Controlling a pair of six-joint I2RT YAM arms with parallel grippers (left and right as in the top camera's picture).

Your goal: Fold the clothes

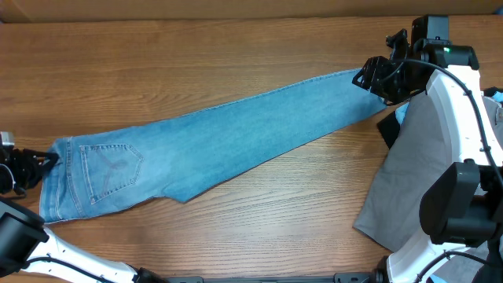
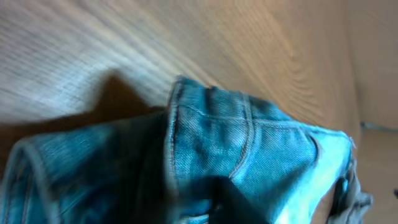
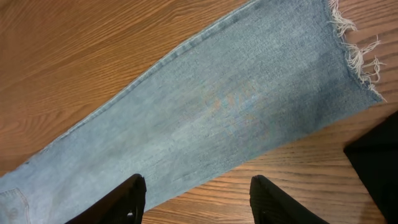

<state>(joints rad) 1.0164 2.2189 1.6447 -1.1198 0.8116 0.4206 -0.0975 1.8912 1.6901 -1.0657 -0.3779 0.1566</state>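
"Jeans point(image 1: 220, 137): where are we finding them?"
"Lying diagonally across the surface point(image 1: 236, 47). We are seeing the right gripper point(image 3: 196, 180) with jaws standing spread above the frayed leg. The left gripper point(image 1: 35, 165) is sitting at the waistband; its jaws we cannot tell."

Long light-blue denim jeans point(image 1: 236, 134) span wooden table point(image 1: 196, 47) diagonally. Bare wood free behind, front-centre. Grey trousers point(image 1: 401, 181) block right.

- Your close view shows blue denim jeans point(image 2: 249, 149), bunched and folded, with stitched seams visible; focus is soft.
- The wooden counter point(image 2: 124, 43) lies behind the denim.
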